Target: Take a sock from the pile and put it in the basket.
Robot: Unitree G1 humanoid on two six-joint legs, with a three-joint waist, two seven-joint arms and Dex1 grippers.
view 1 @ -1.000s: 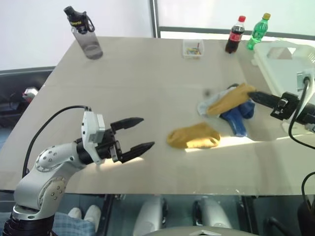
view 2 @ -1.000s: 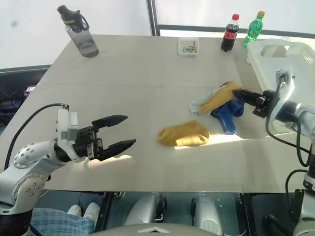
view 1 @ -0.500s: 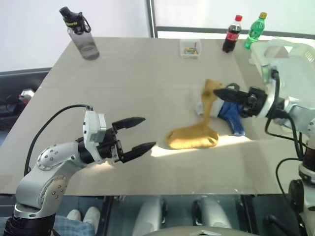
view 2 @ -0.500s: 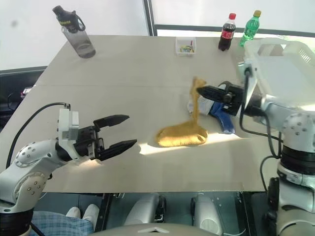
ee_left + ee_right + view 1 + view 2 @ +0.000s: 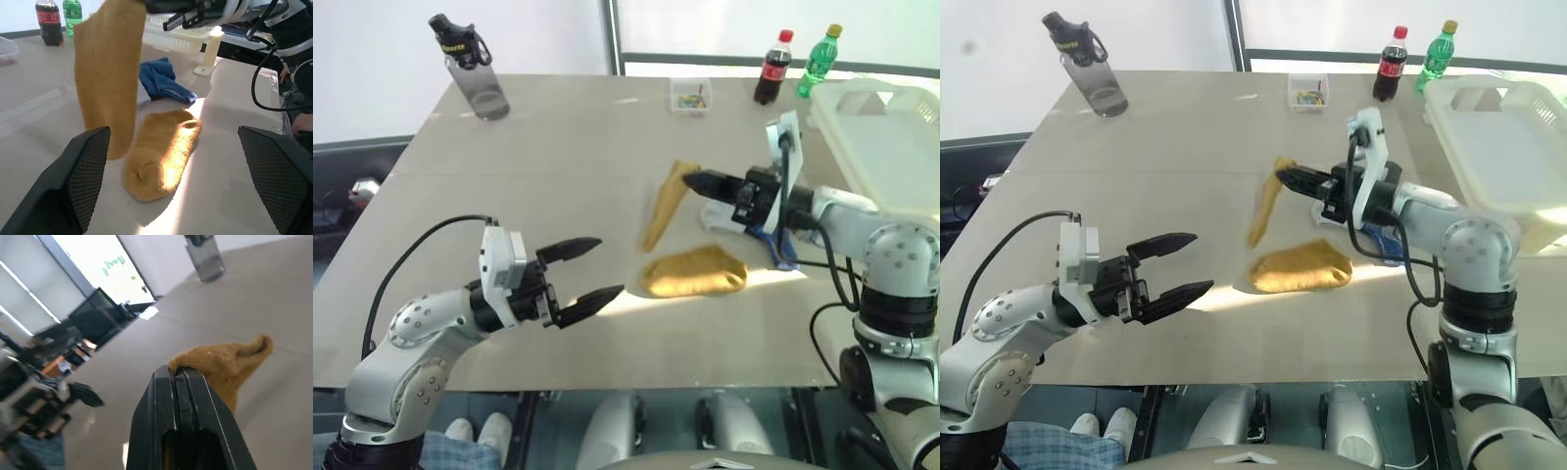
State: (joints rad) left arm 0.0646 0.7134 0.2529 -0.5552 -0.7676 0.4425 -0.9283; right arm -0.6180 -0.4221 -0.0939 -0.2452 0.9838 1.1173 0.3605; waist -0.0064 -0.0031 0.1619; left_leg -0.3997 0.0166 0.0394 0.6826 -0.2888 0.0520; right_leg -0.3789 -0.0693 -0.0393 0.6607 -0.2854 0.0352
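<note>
My right gripper is shut on one end of a mustard-yellow sock, which hangs free above the middle of the table, left of the pile. In the right wrist view the shut fingers pinch the sock. A second yellow sock lies flat on the table, with a blue sock and a light grey sock behind it, partly hidden by my right arm. The cream-white basket stands at the far right. My left gripper is open and empty at the near left.
A dark water bottle stands at the back left. A small clear box, a cola bottle and a green bottle stand along the back edge. The table's front edge runs just below my left gripper.
My right gripper has swung left, away from the basket, lifting the yellow sock off the pile so that it now hangs free. The left arm has stayed put.
</note>
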